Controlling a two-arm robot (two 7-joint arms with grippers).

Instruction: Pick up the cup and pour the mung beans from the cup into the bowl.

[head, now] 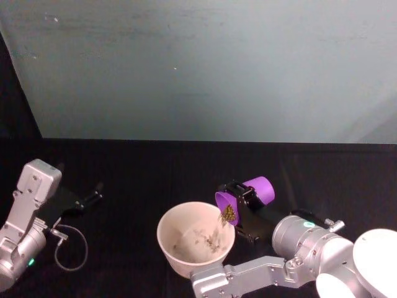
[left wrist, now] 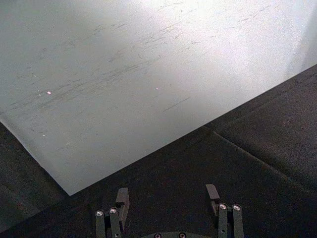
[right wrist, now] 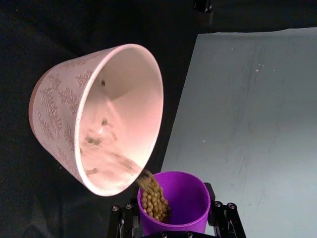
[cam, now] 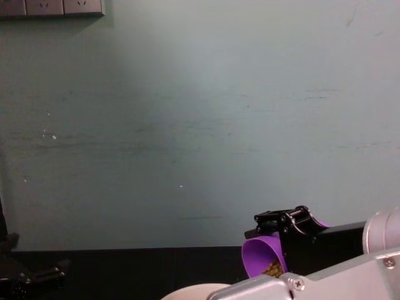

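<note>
Right gripper (head: 243, 195) clamps the tilted cup (head: 263, 188) at the bowl's (head: 162, 226) 2 o'clock; mung beans (head: 229, 213) stream in. Left gripper (left wrist: 168, 194) at 9 o'clock, fingers apart. Black cloth (head: 136, 167); pale green wall (head: 198, 62).

Right gripper (cam: 282, 242) clamped on the cup (cam: 259, 257), held above the table (cam: 137, 272), toward its right edge. Cup tipped, mouth facing left and down; mung beans (cam: 272, 269) sit at its lower lip. Bowl (cam: 195, 290): pale rim sliver just below and left of the cup. Dark shape by the table's left edge, probably the left gripper (cam: 39, 275).
</note>
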